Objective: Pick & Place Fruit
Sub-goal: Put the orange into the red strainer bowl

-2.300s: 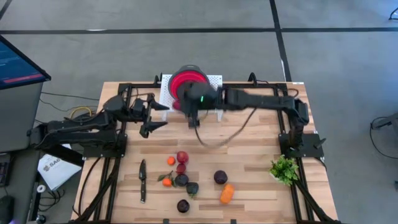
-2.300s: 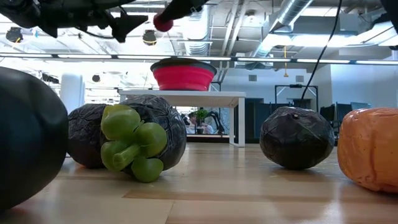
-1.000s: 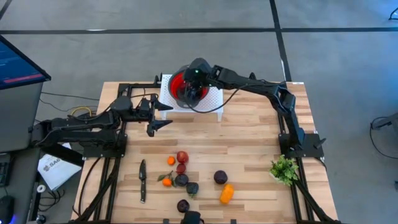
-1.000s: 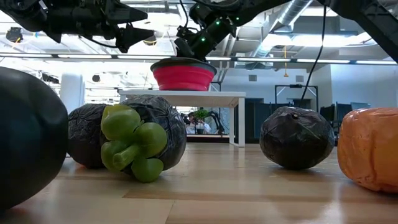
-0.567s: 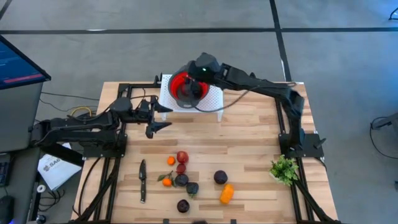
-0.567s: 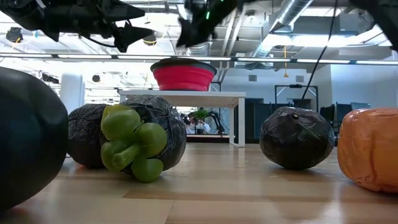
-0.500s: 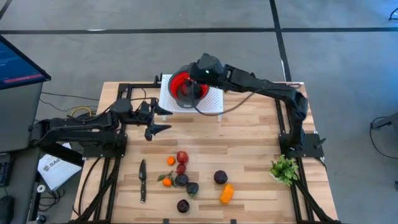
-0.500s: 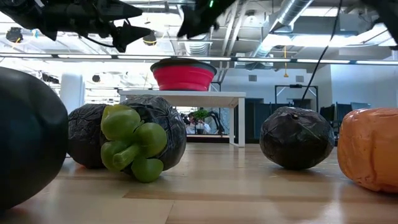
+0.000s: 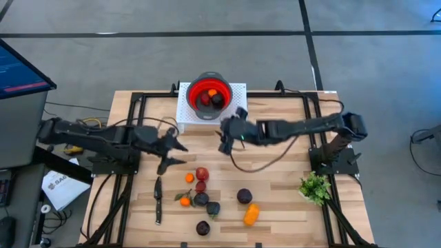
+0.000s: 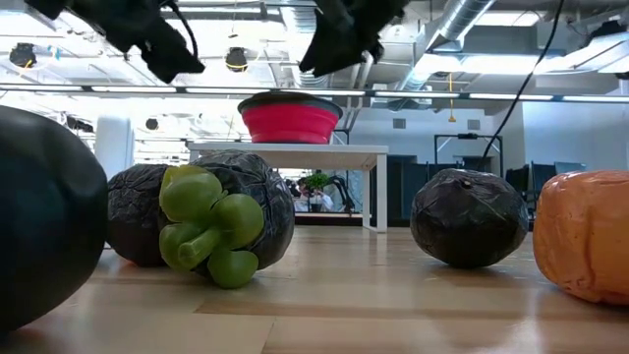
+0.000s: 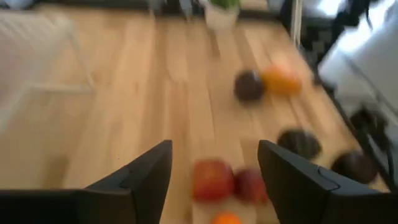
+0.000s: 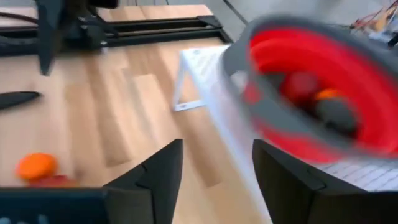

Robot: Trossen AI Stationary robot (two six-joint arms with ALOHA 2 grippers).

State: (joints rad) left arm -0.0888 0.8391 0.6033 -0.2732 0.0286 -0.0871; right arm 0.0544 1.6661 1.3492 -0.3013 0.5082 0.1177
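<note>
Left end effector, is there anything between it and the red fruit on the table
Nothing visible stands in the way. The left end effector hangs open over bare wood, and the red fruit lies just beyond it. The knife lies off to the side, nearer the table's front edge.

My two dark arms work over a pale wooden table (image 9: 275, 179). The round bowl (image 9: 209, 94) is bright red; the small fruit (image 9: 201, 174) are red, orange and dark purple.
</note>
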